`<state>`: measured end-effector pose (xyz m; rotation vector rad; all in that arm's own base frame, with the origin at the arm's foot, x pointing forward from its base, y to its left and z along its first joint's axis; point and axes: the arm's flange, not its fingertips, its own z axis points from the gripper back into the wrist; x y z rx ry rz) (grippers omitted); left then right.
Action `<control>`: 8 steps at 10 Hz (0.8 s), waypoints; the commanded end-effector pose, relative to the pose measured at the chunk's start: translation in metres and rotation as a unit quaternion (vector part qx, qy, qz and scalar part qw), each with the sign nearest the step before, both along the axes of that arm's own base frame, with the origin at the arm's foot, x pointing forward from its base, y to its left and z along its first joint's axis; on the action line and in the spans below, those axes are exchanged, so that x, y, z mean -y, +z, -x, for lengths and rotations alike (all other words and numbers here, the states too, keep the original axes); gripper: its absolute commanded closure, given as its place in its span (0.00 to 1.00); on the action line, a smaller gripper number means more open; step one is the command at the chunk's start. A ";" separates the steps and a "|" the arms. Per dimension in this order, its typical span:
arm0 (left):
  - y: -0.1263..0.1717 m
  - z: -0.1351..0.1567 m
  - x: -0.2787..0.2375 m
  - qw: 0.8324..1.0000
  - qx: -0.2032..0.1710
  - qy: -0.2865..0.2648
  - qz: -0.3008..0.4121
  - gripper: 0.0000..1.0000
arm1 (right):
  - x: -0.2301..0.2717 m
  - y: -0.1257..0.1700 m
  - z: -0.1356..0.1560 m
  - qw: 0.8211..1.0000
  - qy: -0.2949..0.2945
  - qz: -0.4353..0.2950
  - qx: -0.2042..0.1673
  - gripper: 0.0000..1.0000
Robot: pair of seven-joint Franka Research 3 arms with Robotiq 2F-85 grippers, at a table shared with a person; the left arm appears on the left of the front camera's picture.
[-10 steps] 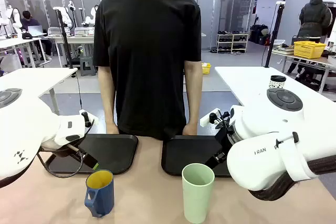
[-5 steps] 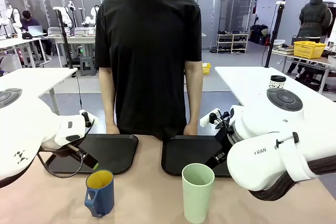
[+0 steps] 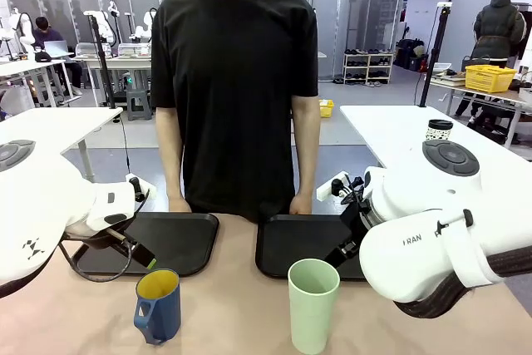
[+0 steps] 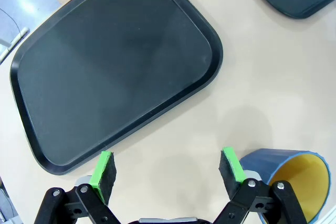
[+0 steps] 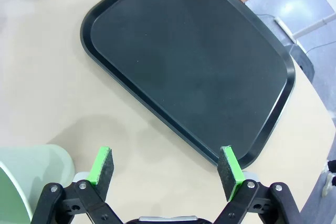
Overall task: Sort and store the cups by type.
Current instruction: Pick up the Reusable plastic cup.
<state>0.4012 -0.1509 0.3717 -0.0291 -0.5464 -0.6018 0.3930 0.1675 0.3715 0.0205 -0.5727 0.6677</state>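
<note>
nearest you on the tan bench (image 3: 237, 309): dark blue mug (image 3: 158, 305), yellow inside, upright, handle turned toward the camera side and a bit left. to its right and apart from it stands the pale green tumbler (image 3: 313, 305), upright, taller than the mug, no handle. neither cup sits on a tray.

left tool (image 4: 167, 170): jaws spread wide, nothing between the green pads, hanging over bare bench at the near edge of the left black tray (image 3: 179, 243). in the left wrist view you see the mug rim just beside one finger, outside the jaws; can't tell if it touches.

right tool (image 5: 167, 169): also wide open and holding nothing, over bare bench at the near edge of the right black tray (image 3: 295, 247). the tumbler rim shows in the bottom corner of the right wrist view, outside the jaws.

the two trays lie side by side with a gap of bench between them.

behind them a person (image 3: 233, 81) in a black t-shirt stands at the far edge, one hand (image 3: 177, 204) at the far rim of the left tray, other hand (image 3: 301, 204) at the far rim of the right tray.
</note>
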 end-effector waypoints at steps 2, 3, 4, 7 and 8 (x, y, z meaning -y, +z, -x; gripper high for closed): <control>0.000 0.000 0.000 1.000 0.000 0.000 0.000 0.00 | 0.000 0.000 0.000 1.000 -0.001 -0.001 0.000 0.00; 0.000 0.000 0.000 1.000 0.000 0.000 0.000 0.00 | 0.000 0.000 0.000 1.000 -0.001 -0.001 0.000 0.00; 0.000 0.000 0.000 1.000 0.000 0.000 0.000 0.00 | 0.000 0.000 0.000 1.000 -0.001 -0.001 0.000 0.00; 0.000 0.000 0.000 1.000 0.000 0.000 0.000 0.00 | 0.000 0.000 0.000 1.000 0.000 0.000 0.000 0.00; 0.018 0.000 0.007 0.999 0.026 0.030 -0.003 0.00 | -0.005 0.022 0.002 0.999 0.002 0.021 0.039 0.00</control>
